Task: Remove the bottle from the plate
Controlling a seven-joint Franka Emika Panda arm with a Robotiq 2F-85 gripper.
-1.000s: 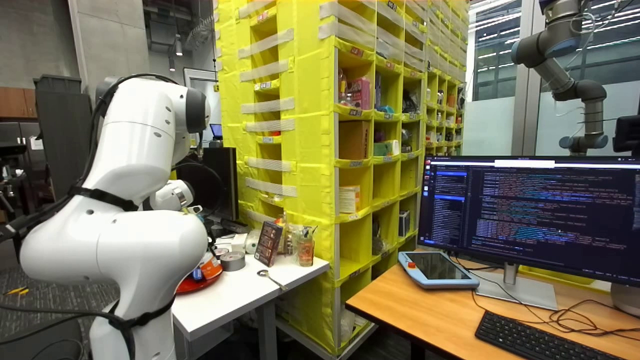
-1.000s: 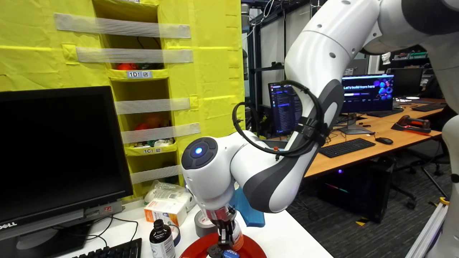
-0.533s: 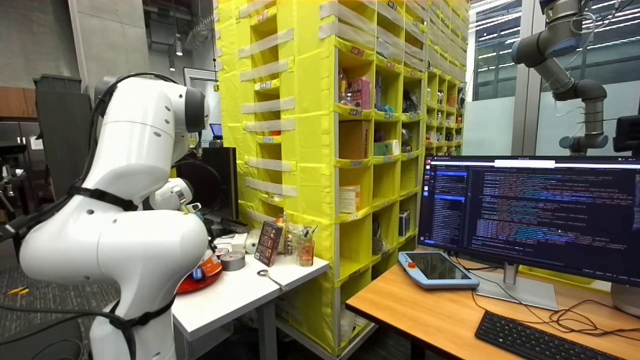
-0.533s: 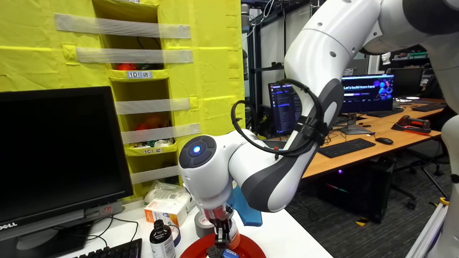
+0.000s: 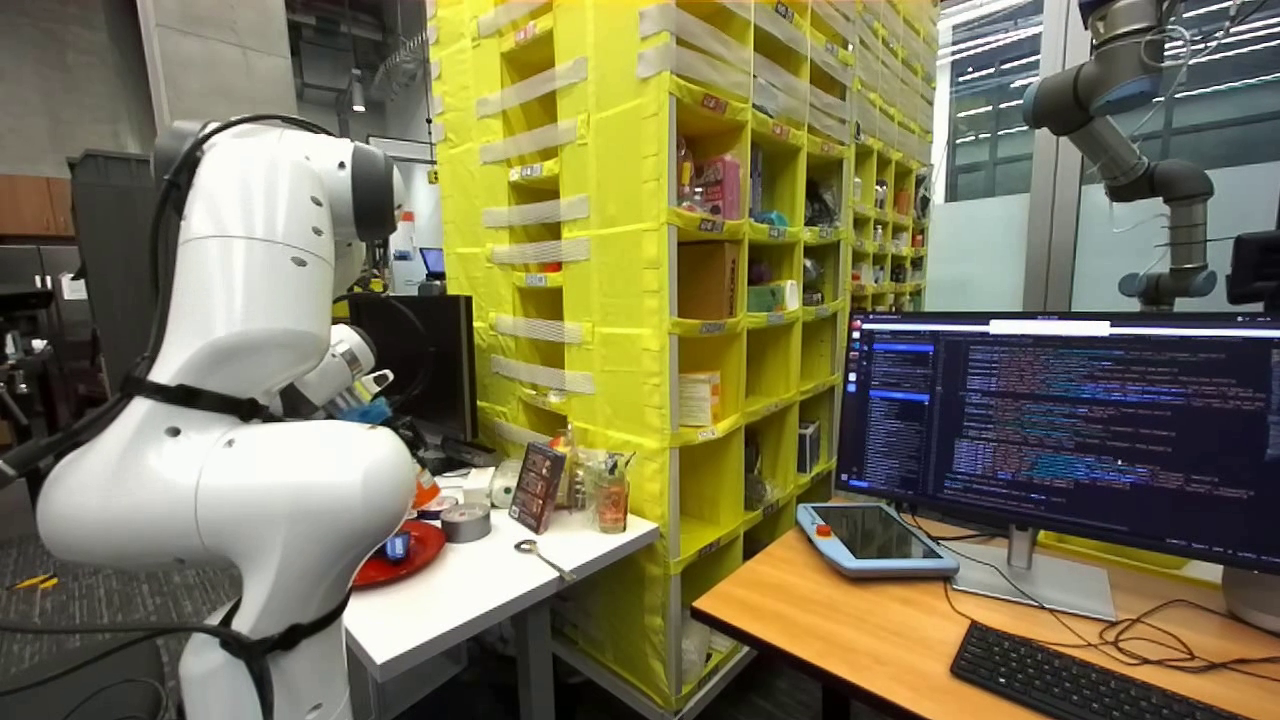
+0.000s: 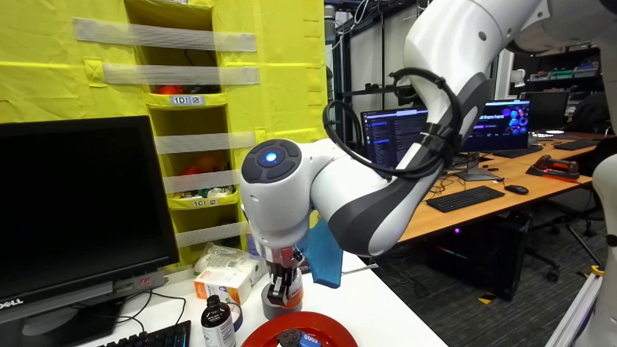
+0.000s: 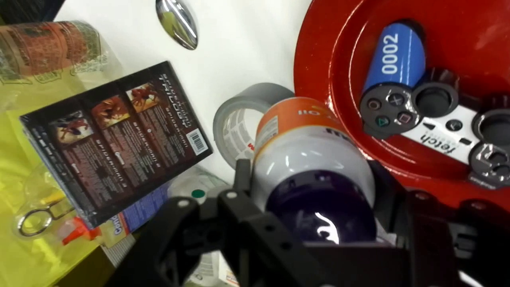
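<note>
left to right, one blue tape roll (image 6: pixel 238 315) and one grey tape roll (image 6: pixel 275 313) lie toward the worktop's (image 6: pixel 376 308) far edge; overlapping the latter in an exterior view, one gripper (image 7: pixel 310 169) clasps one oil-labelled bottle (image 6: pixel 295 291) by its sides, presumably for steadiness, just off the one red plate (image 6: pixel 318 320), which holds one game controller (image 6: pixel 290 337).
</note>
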